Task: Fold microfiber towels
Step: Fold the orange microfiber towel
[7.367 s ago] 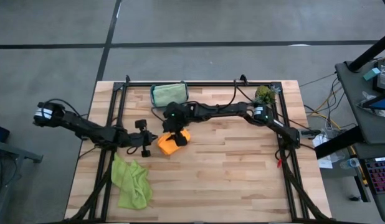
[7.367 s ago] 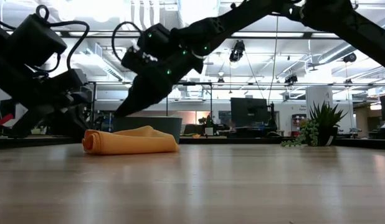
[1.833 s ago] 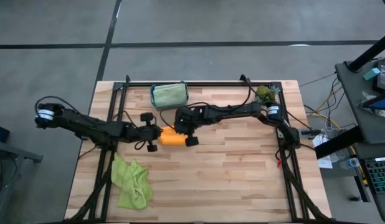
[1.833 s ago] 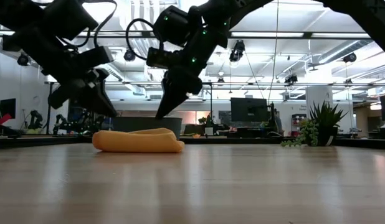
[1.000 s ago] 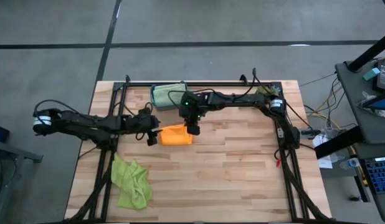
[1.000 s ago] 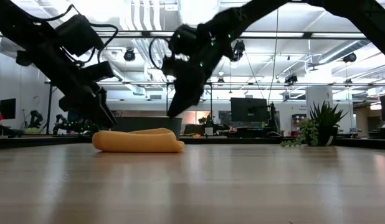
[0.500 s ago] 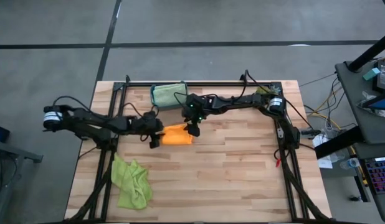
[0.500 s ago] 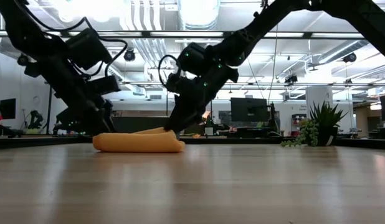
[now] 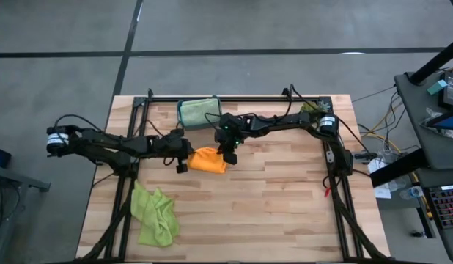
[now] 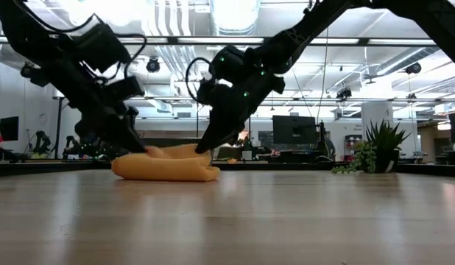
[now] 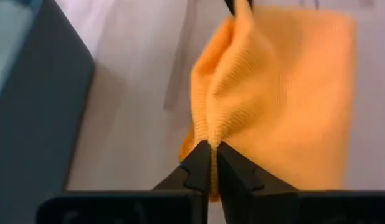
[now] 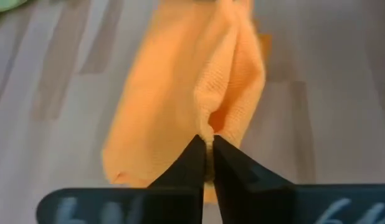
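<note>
Both grippers clenched on the small folded orange microfiber towel point(image 9: 208, 159), which lies mid-table slightly to the far side: left gripper point(image 9: 184, 156) pinches a ridge at its left end, right gripper point(image 9: 229, 153) pinches a ridge at its far right edge; both wrist views show cloth nipped between closed tips. Risk, judged: each pinch takes only a thin fold, so pulling apart or lifting unevenly could slip the cloth from one jaw, or drag open the layers already folded; the two grippers sit close together, so a crossing move could make them collide. The crumpled lime green microfiber towel point(image 9: 155, 214) lies at the near left of the light wooden slat table point(image 9: 285, 213), unfolded, well apart. Containers: small teal plastic bin point(image 9: 199, 112) at the far edge, just beyond the grippers, holds a pale sage green cloth point(image 9: 199, 111) filling it; nothing else visible inside. Green plant sprig point(image 9: 310, 110) stands at the far right
</note>
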### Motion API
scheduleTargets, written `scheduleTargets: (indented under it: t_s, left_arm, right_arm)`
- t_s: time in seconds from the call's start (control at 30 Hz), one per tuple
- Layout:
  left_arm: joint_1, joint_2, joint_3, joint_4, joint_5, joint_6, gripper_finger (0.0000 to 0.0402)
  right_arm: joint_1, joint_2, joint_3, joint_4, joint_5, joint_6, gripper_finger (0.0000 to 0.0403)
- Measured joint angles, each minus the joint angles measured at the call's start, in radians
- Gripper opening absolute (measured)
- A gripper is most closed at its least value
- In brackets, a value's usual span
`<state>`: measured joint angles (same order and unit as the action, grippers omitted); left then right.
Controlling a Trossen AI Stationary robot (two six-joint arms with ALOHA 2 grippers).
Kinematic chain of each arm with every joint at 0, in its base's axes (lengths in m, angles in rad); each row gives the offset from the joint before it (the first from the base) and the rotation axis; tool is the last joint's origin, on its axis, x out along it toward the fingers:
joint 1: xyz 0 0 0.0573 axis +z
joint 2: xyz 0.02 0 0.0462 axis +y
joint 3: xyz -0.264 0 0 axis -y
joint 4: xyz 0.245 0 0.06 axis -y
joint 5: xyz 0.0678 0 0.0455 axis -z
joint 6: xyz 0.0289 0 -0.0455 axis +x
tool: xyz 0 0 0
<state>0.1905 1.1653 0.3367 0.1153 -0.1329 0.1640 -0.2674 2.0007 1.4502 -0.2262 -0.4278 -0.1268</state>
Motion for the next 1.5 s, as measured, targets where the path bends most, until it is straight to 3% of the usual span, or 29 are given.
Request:
scheduleTargets:
  t_s: [0.2, 0.43, 0.57, 0.77, 0.97, 1.1, 1.2, 1.33, 1.5]
  left_arm:
    - [0.0, -0.081, 0.016, 0.018, -0.002, 0.038, 0.0004]
    - [0.0, -0.058, 0.021, 0.094, 0.001, 0.053, 0.0002]
    - [-0.001, -0.002, 0.021, 0.182, 0.007, 0.053, 0.0002]
    - [0.0, 0.13, 0.033, 0.283, -0.005, 0.06, 0.0002]
    - [0.004, 0.263, 0.047, 0.356, -0.044, 0.054, 0.0002]
    - [0.013, 0.315, 0.074, 0.356, -0.058, 0.053, 0.0003]
    - [0.013, 0.336, 0.088, 0.351, -0.06, 0.053, 0.0023]
    - [0.015, 0.341, 0.099, 0.337, -0.07, 0.052, 0.0078]
    - [0.016, 0.319, 0.099, 0.319, -0.203, 0.058, 0.0147]
  right_arm:
    - [0.043, -0.059, 0.0, -0.074, 0.002, -0.03, 0.001]
    - [0.092, -0.096, 0.001, -0.141, 0.007, -0.058, 0.0009]
    - [0.105, -0.097, 0.001, -0.194, 0.023, -0.059, 0.0009]
    - [0.106, -0.096, -0.011, -0.247, 0.137, -0.045, 0.0009]
    - [0.105, -0.095, -0.037, -0.235, 0.149, -0.041, 0.0009]
    - [0.104, -0.095, -0.05, -0.241, 0.258, -0.022, 0.0009]
    - [0.092, -0.095, -0.053, -0.245, 0.284, -0.001, 0.0013]
    - [0.081, -0.095, -0.055, -0.246, 0.291, 0.013, 0.0045]
    - [0.067, -0.095, -0.053, -0.264, 0.306, 0.027, 0.0103]
